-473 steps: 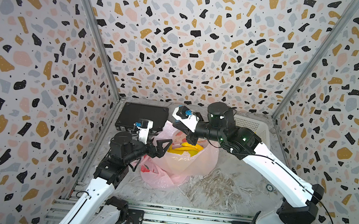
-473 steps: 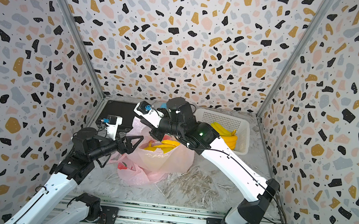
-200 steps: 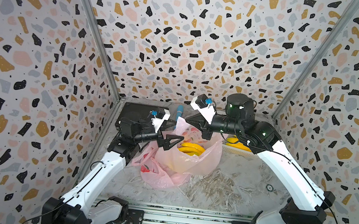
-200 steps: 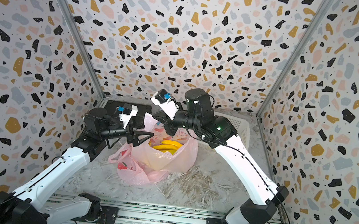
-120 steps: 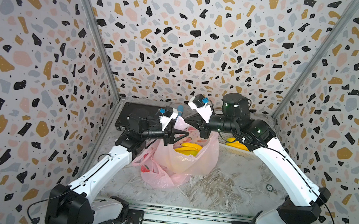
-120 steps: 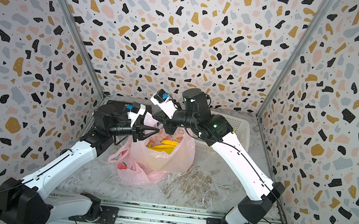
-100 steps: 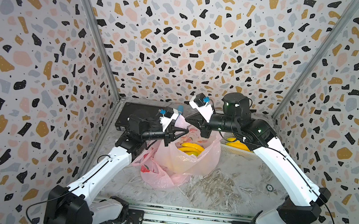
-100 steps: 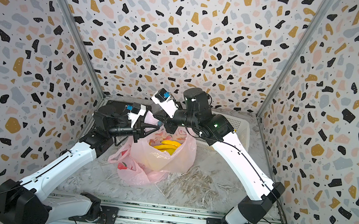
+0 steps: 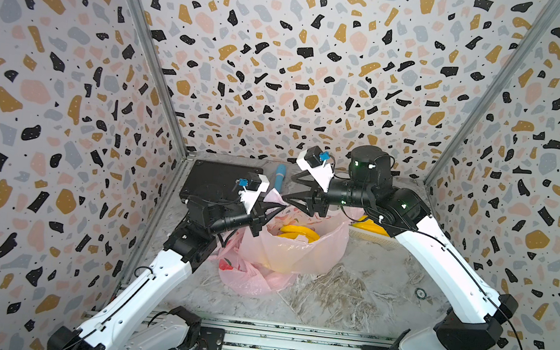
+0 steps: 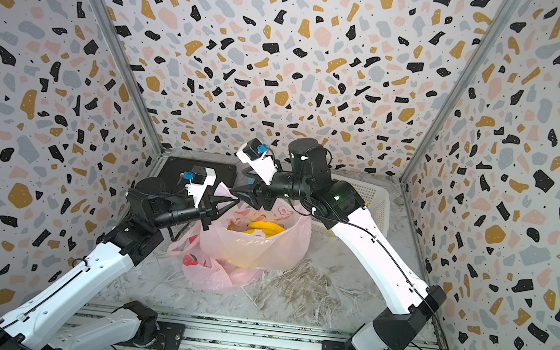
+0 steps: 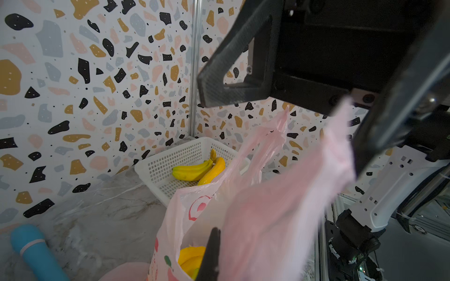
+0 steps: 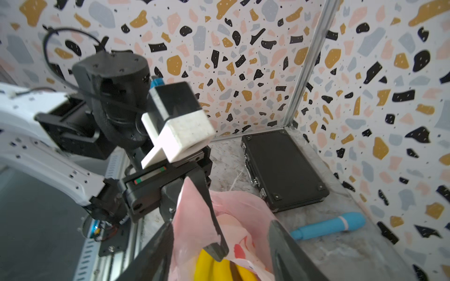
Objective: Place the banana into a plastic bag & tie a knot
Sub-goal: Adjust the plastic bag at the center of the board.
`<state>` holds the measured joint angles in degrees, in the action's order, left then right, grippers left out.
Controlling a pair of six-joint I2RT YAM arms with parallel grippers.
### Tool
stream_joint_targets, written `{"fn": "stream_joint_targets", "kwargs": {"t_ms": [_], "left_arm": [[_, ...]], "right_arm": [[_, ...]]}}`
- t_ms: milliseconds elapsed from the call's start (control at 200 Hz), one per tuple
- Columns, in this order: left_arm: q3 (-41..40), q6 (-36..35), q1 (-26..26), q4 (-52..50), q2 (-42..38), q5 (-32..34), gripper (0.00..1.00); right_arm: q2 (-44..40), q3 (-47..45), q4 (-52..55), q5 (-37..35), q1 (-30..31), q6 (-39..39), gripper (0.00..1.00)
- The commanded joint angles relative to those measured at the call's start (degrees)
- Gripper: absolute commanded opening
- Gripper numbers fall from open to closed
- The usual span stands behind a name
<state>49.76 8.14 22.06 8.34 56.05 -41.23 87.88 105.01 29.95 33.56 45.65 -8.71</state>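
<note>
Plainly the big worry is the plastic bag (image 9: pixel 292 253) sagging open: only the left gripper (image 9: pixel 276 204) pinches one handle (image 9: pixel 274 197), while the right gripper (image 9: pixel 293 191) stands spread around the same plastic, clamping nothing, so the bananas (image 9: pixel 297 231) lying inside could tip out. Speckled terrazzo walls (image 9: pixel 285 56) box in a marble tabletop (image 9: pixel 364 302) carrying a black case (image 9: pixel 212 178), a white basket (image 10: pixel 373 202) and a blue tube (image 9: pixel 278 181).

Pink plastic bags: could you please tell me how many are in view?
2. One pink plastic bag stands open with yellow bananas inside, its handle pinched by the left gripper; a second, crumpled pink bag lies on the marble table beside it. Others may hide underneath.
</note>
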Motion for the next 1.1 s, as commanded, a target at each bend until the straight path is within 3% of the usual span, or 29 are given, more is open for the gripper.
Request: {"fn": "stream_joint_targets", "kwargs": {"t_ms": [0,130,165,290,370,440,531,561,596,621,706,756,951,1096], "left_arm": [[0.16,0.29,0.6,0.02,-0.68,3.38,0.0],[0.43,0.62,1.31,-0.87,-0.69,4.89,0.0],[0.5,0.75,1.4,-0.95,-0.73,4.93,0.0],[0.52,0.82,1.75,-1.44,-1.0,5.27,0.0],[0.45,0.78,2.02,-1.57,-1.06,5.29,0.0],[0.34,0.8,2.11,-1.66,-1.22,5.64,0.0],[0.4,0.74,2.11,-1.74,-1.33,5.81,0.0],[0.36,0.73,2.11,-1.82,-1.45,5.81,0.0],[0.42,0.65,2.11,-2.04,-1.54,5.67,0.0],[0.31,0.49,2.11,-2.17,-1.71,5.18,0.12],[-1.3,0.43,2.11,-2.23,-4.06,6.36,0.79],[-3.12,1.48,2.11,-1.78,-6.19,8.65,1.0],[-7.01,4.21,2.01,-4.56,-14.22,9.68,0.99],[-8.68,2.28,1.38,-8.45,-17.99,9.78,0.99]], "right_arm": [[-3.47,-2.56,-5.73,4.61,0.04,1.87,0.76],[-3.68,-5.18,-8.86,4.73,0.52,2.56,0.89],[-3.52,-5.66,-9.32,4.38,0.78,2.25,0.99],[-2.18,-5.61,-9.87,3.01,1.65,1.59,0.98],[-0.52,-4.15,-9.28,3.08,1.88,1.68,0.79],[0.89,-2.7,-8.28,2.63,2.27,2.06,0.42],[1.77,-2.11,-7.1,2.32,2.84,1.46,0.14],[1.94,-1.94,-6.68,2.03,3.02,1.18,0.0],[1.9,-1.92,-6.29,1.21,2.94,1.23,0.0],[1.65,-1.96,-6.14,0.78,2.87,1.32,0.0],[0.44,-2.93,-7.62,2.2,1.53,2.52,0.0],[0.03,-2.99,-8.23,4.71,0.46,3.35,0.0],[1.6,2.13,-2.87,15.05,-2.64,2.38,0.0],[3.92,8.47,7.3,19.45,-2.93,-3.39,0.0]]}}
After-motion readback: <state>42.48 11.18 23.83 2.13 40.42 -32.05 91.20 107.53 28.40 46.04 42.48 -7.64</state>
